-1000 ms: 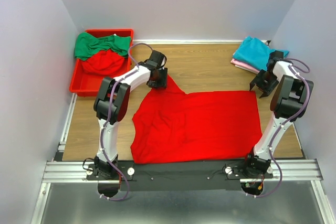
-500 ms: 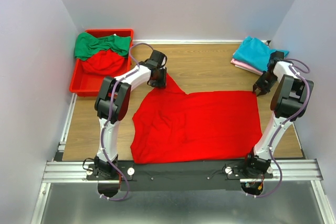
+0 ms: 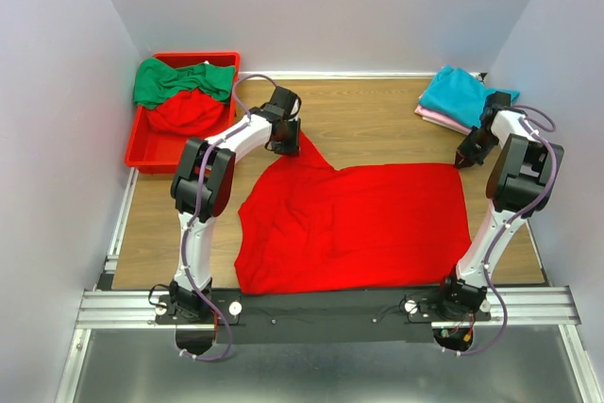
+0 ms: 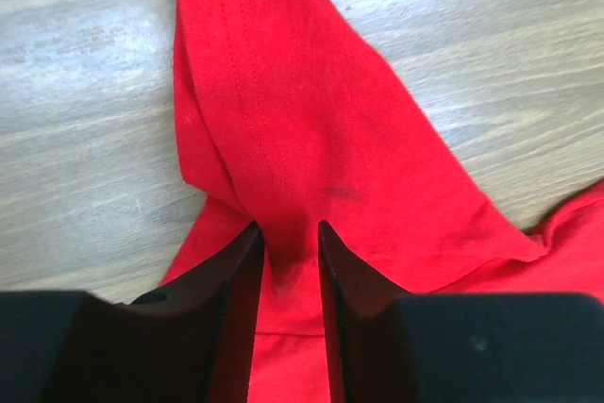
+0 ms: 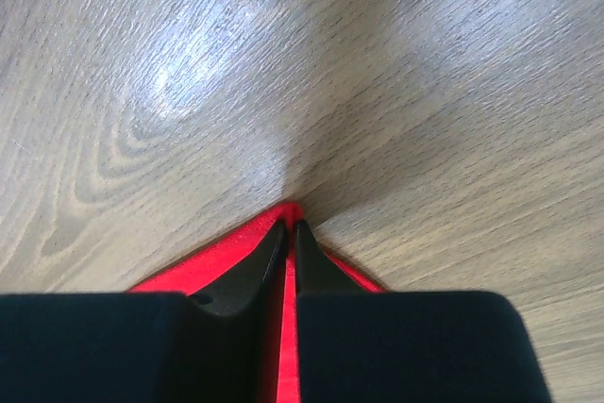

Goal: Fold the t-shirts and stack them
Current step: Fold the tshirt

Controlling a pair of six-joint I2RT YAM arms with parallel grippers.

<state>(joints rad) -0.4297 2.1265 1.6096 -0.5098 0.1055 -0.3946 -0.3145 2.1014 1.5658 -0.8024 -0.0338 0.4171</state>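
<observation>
A bright red t-shirt (image 3: pixel 359 224) lies spread over the wooden table, one sleeve pointing toward the back left. My left gripper (image 3: pixel 283 145) sits on that sleeve. In the left wrist view its jaws (image 4: pixel 288 233) are still part open around a raised ridge of the red cloth (image 4: pixel 302 120). My right gripper (image 3: pixel 464 159) is at the shirt's far right corner. In the right wrist view the jaws (image 5: pixel 289 226) stand almost together, pinching the tip of the red corner (image 5: pixel 289 208) against the wood.
A red plastic bin (image 3: pixel 139 139) at the back left holds a green t-shirt (image 3: pixel 179 80) and another red one (image 3: pixel 184 112). A folded teal t-shirt (image 3: pixel 458 93) lies on a pink one (image 3: pixel 429 115) at the back right. Walls close in on three sides.
The right gripper's jaws have come together on the shirt's far right corner. The left gripper's jaws have narrowed onto the sleeve. The shirt has not shifted.
</observation>
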